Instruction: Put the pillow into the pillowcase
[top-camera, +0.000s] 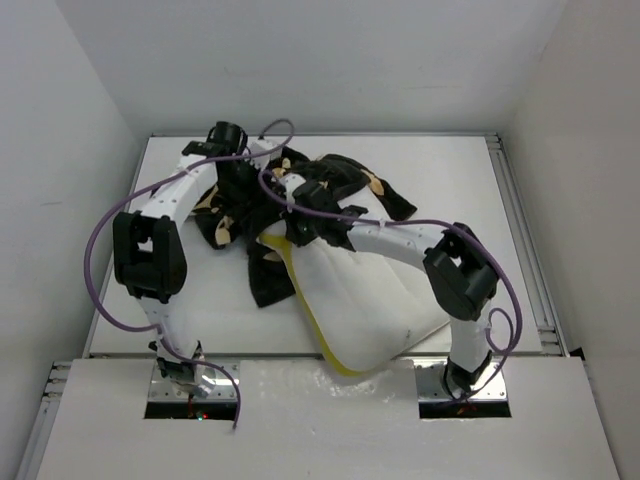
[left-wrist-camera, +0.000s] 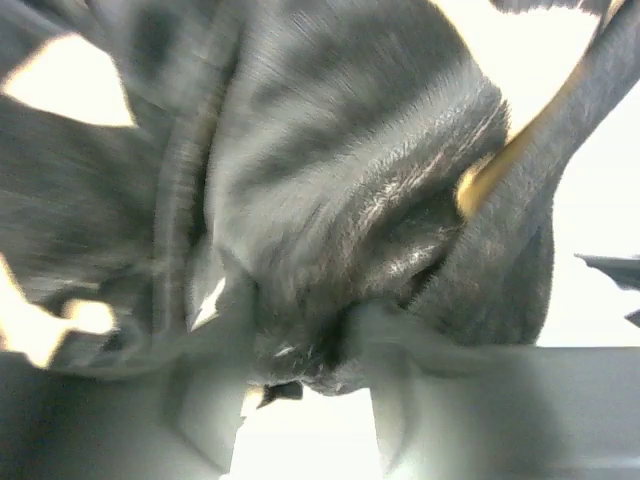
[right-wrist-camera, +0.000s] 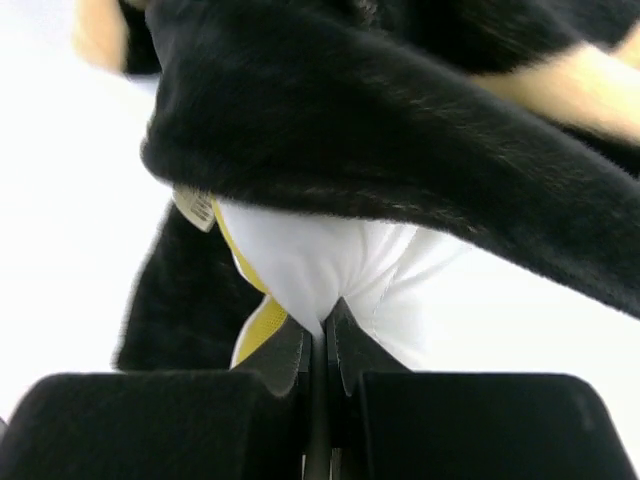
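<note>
– Black velvety pillowcase (top-camera: 345, 185), where's it at?
– Crumpled on the far half of the table (top-camera: 450, 165), draped over the pillow's (top-camera: 375, 295) far end. Left gripper (left-wrist-camera: 300, 365) is opening around a wad of it, blurry tho. Right gripper (right-wrist-camera: 322, 338) is squeezed tight on the pillow's white corner.

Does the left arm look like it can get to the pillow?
Probably, yes. The left gripper sits in the pillowcase right beside the pillow, whose big white side lies bare.
</note>
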